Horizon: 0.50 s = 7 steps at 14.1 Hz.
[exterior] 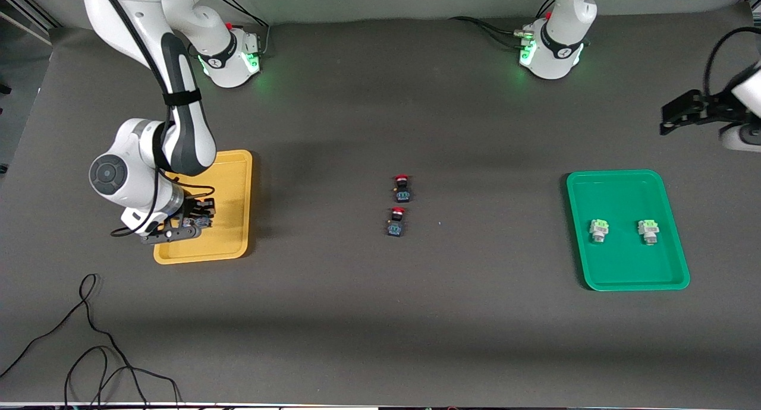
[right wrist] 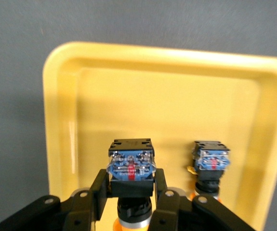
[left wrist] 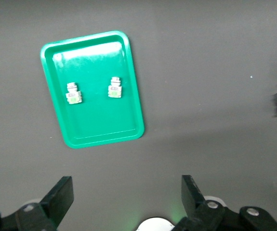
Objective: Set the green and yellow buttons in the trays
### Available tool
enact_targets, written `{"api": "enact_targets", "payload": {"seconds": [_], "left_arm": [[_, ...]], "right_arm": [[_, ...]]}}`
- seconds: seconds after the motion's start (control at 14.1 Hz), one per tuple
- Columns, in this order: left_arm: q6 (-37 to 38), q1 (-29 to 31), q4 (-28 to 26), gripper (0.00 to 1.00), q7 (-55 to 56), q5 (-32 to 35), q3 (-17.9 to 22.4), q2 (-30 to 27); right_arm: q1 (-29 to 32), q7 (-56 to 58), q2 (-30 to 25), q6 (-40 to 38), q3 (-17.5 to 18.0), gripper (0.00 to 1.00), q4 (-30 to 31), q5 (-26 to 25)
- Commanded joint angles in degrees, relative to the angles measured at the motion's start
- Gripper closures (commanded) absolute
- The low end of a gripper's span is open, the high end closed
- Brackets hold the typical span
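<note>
Facing the robots, the front view shows the right gripper (exterior: 189,223) low over the shallow mustard-yellow plastic tray (exterior: 235,196), while the left gripper (exterior: 684,116) moves, raised, at the left arm's end of the table. Two light-green-capped whitish buttons (exterior: 599,230) (exterior: 648,232) lie in the bright green rectangular tray (exterior: 618,190); two red-capped black buttons (exterior: 402,188) (exterior: 396,221) lie mid-table, between the trays.

Left wrist view: the left fingers (left wrist: 61,195) stand spread, holding nothing.

Right wrist view: the right fingers (right wrist: 102,185) pinch an orange-yellow-capped black-and-blue button (right wrist: 131,166) over the tray floor, beside its twin (right wrist: 210,163) already lying there. You should lower until the button touches, then part the fingers slowly, clear of the twin.
</note>
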<state>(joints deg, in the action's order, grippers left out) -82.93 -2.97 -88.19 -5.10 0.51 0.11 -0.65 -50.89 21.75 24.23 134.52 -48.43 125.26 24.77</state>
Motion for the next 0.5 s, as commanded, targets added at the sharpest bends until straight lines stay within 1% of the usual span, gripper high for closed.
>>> {"api": "enact_targets", "payload": {"seconds": [0.0,0.07,0.14,0.21,0.28,0.35,0.42], "left_arm": [[-0.8,-1.3,-0.8,0.00,2.4,-2.8,1.1,-1.5],[-1.1,-1.4,-0.8,0.00,3.1,-2.9,0.9,-1.5],[-1.5,-1.4,-0.7,0.00,4.0,-2.9,0.6,-1.4],[-2.3,-1.4,-0.8,0.00,4.7,-2.9,0.3,-1.3],[-2.8,-1.4,-0.9,0.00,4.8,-2.8,0.3,-0.9],[-3.7,-1.4,-1.2,0.00,4.8,-2.6,0.3,-0.7],[-4.2,-1.4,-1.3,0.00,4.9,-2.5,0.3,-0.5]], "right_arm": [[-0.8,8.3,3.6,3.4,0.3,1.00,1.7,9.7],[-0.8,10.7,4.7,3.4,0.3,1.00,1.7,13.0],[-1.0,11.7,5.4,3.4,0.3,1.00,1.7,14.7],[-1.1,11.6,5.4,3.3,0.3,0.63,1.7,14.8],[-1.2,11.6,4.7,2.8,0.2,0.11,1.7,14.8],[-1.3,10.9,3.8,2.4,0.0,0.00,1.6,14.8],[-1.4,10.5,2.6,1.4,-0.3,0.00,1.5,14.8]]}}
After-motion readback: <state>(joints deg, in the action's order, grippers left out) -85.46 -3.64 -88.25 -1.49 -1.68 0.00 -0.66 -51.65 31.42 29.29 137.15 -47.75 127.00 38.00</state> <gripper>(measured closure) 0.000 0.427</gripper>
